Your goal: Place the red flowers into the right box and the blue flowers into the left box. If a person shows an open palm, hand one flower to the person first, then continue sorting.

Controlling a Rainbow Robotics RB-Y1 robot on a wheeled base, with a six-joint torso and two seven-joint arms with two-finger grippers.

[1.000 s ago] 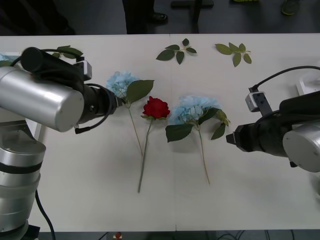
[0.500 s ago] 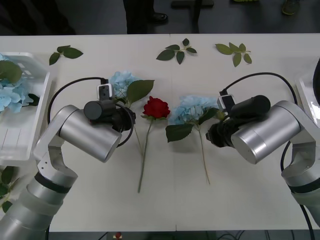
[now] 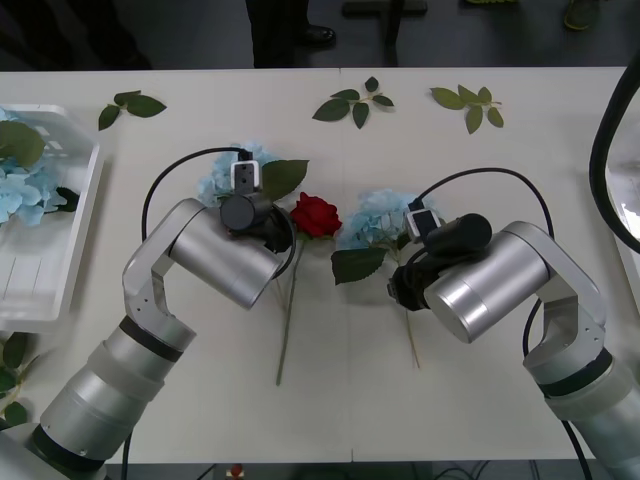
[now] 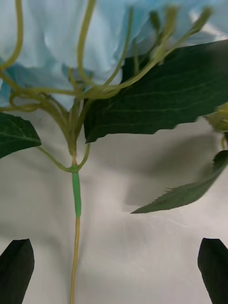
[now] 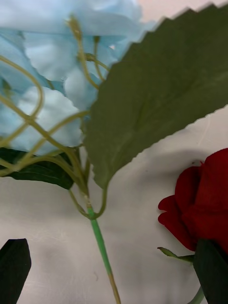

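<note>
One red flower [image 3: 315,215] lies mid-table, its stem running toward me; its bloom [image 5: 204,199] sits beside one finger in the left wrist view. A blue flower [image 3: 218,176] lies to its left and another blue flower [image 3: 374,213] to its right. My left gripper [image 5: 113,243] is open just above the left hydrangea's stem [image 5: 98,235], which runs up between the fingers. My right gripper [image 4: 116,242] is open over the right hydrangea's stem [image 4: 76,190]. The left box [image 3: 45,300] holds blue blooms [image 3: 20,190]. An edge of the right box [image 3: 630,255] shows at far right.
Loose green leaf sprigs lie along the far side of the table [image 3: 352,103] [image 3: 468,104] [image 3: 130,102], and more leaves [image 3: 12,350] lie on the table in front of the left box. A person's legs stand behind the table.
Both arms have swung inward and lowered over the flowers, the left wrist to the left hydrangea, the right wrist to the right one. The flowers have not moved.
</note>
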